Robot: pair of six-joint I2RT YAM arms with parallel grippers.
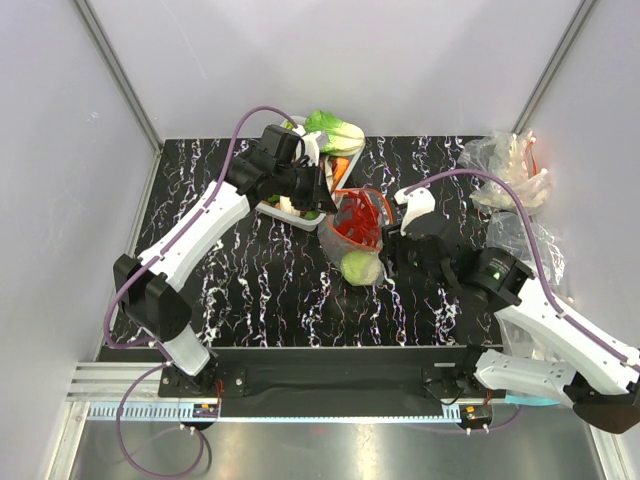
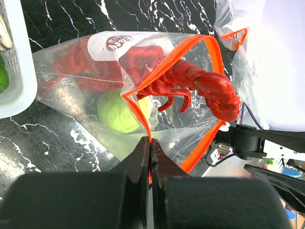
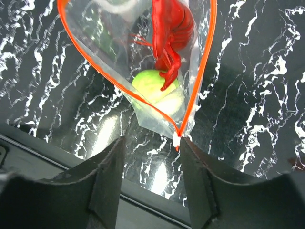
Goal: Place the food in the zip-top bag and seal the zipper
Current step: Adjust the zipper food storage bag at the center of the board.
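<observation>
Zip-top bag [image 2: 71, 109]: left tool [image 2: 150, 160] is clenching the zipper [image 2: 162, 65], right tool [image 3: 151, 148] is hanging released; lobster [image 2: 205, 88], seemingly protruding past the mouth, is threatening to block sealing.

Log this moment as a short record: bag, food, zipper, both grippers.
bag: clear, mouth gaping
zipper: orange strip, unsealed
cabbage: inside the bag
lobster: body inside, one end showing in the open mouth
left gripper: shut, pinching the zipper
right gripper: open, just short of the bag's corner, holding nothing
</observation>
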